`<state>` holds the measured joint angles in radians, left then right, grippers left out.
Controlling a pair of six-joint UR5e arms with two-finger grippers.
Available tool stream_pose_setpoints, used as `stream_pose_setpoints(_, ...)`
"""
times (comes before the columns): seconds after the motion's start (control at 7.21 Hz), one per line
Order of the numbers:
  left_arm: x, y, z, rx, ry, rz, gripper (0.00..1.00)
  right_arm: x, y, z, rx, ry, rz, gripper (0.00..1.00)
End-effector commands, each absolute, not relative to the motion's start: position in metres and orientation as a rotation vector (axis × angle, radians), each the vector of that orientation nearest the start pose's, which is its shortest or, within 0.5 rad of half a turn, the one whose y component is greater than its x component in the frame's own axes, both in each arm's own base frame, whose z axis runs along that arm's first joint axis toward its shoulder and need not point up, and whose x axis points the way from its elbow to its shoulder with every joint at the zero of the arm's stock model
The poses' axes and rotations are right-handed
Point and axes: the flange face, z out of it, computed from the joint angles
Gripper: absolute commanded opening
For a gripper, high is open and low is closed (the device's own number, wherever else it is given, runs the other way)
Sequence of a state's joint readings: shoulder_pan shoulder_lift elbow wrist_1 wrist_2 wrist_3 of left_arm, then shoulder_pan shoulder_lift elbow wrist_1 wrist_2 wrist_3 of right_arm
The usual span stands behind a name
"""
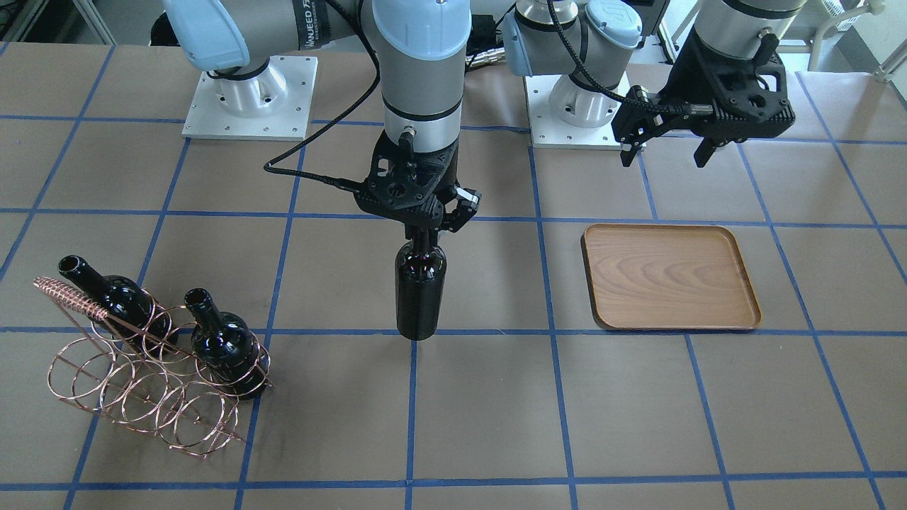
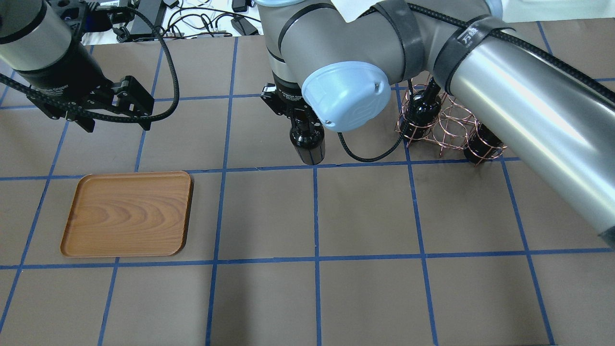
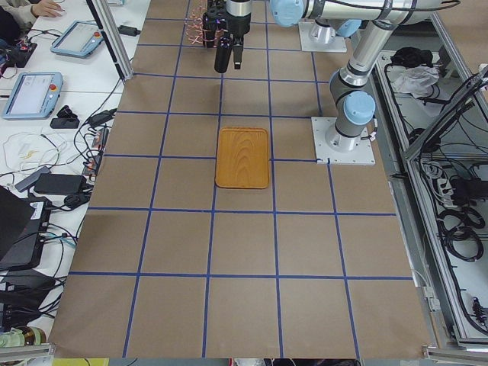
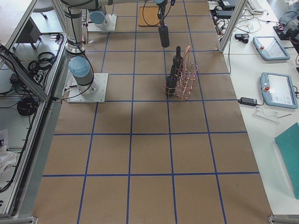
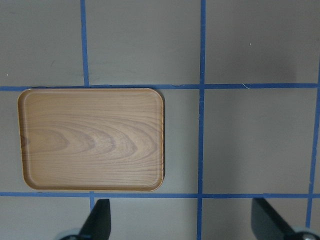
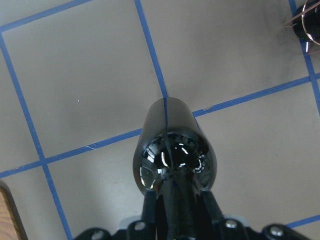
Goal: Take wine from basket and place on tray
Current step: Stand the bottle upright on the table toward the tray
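A brown table marked into squares by blue tape lines, seen from across the table facing a 2-armed robot.

Near the middle, the right gripper points straight down and is clamped on the narrow neck of the wine — a glossy, near-black bottle hanging upright, neck up. In the right wrist view the fingers press against both sides of the neck, and the dark body of the bottle fills the centre. Whether its base touches the table cannot be told. It sits over a crossing of tape lines, between the basket and the tray and well apart from both.

The basket, a rose-gold wire rack of round rings, stands on the table on the robot's right side. 2 other bottles lean in its rings, necks tilted upward.

The tray lies flat on the robot's left side, its whole wood-grain surface showing.

The left gripper hangs above the table, near the tray's far edge — its fingers are spread wide with nothing between them. The left wrist view looks straight down on the tray.
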<state>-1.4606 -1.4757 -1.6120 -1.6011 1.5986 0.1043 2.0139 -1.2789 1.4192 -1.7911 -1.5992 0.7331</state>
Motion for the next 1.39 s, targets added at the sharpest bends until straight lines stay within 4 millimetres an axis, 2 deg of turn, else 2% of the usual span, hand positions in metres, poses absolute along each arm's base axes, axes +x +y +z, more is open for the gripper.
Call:
stream_pose_setpoints(0.0, -0.081, -0.465, 0.509, -0.008, 3.112, -0.031, 1.0, 0.384, -0.505, 0.415, 0.431, 3.092, -0.123, 0.0)
stream_pose_setpoints(0.42, -0.081, -0.465, 0.509, -0.008, 3.112, -0.031, 1.0, 0.389, -0.505, 0.411, 0.435, 3.083, -0.132, 0.0)
stream_pose_setpoints(0.55, -0.081, -0.465, 0.509, -0.008, 3.112, -0.029, 1.0, 0.401, -0.5, 0.404, 0.4, 3.091, -0.124, 0.0)
stream_pose_setpoints(0.69, -0.081, -0.465, 0.509, -0.008, 3.112, -0.029, 1.0, 0.404, -0.499, 0.404, 0.392, 3.088, -0.131, 0.0)
stream_pose_setpoints(1.25, -0.081, -0.465, 0.508, -0.008, 3.112, -0.026, 1.0, 0.406, -0.5, 0.403, 0.398, 3.08, -0.145, 0.02)
